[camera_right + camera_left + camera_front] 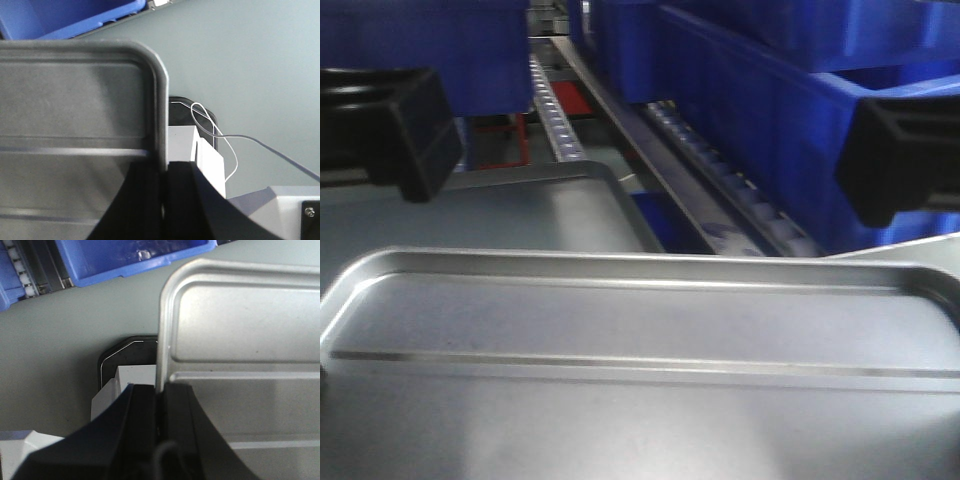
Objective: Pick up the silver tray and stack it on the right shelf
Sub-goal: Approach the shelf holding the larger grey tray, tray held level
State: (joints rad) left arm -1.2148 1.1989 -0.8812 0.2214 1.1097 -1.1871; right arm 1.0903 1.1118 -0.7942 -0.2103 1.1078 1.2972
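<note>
The silver tray [640,330] fills the lower half of the front view, held level, with a raised rim and a long rib across its floor. My left gripper [160,407] is shut on the tray's [240,330] left rim, one black finger on each side of the edge. On the opposite rim of the tray [75,100], my right gripper [164,185] is shut the same way. The right shelf [740,195] runs away beyond the tray as tracks of small rollers with a steel rail.
A larger, duller grey tray [520,215] lies behind the silver one at left. Blue bins [790,110] crowd the shelf on the right, another blue bin [440,40] stands at upper left. Black arm housings [405,130] [900,160] flank the view. A thin white cable [220,135] loops beside the right gripper.
</note>
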